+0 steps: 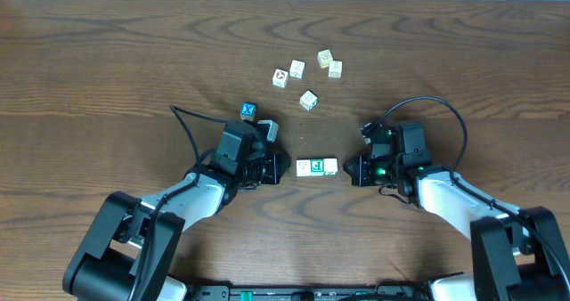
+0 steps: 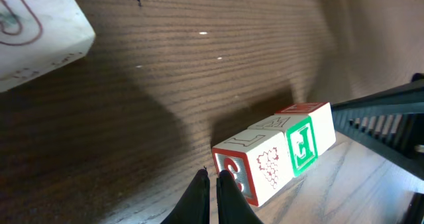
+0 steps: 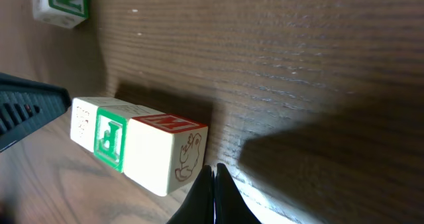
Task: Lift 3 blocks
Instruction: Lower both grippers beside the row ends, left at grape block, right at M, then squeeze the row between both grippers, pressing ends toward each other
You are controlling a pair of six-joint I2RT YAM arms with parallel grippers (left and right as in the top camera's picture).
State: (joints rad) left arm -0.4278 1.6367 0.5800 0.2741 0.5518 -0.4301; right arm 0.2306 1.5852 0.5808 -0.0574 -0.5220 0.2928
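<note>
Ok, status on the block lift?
Left gripper shut, right gripper shut. Blocks in a row between them, lift not evident. Blue cube aside, nothing blocking.

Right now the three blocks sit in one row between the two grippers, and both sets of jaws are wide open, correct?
Not quite. The blocks do sit in one row between the left gripper and the right gripper, but both sets of jaws are shut, not wide open. Each wrist view shows them pressed together by the row's end block.
</note>
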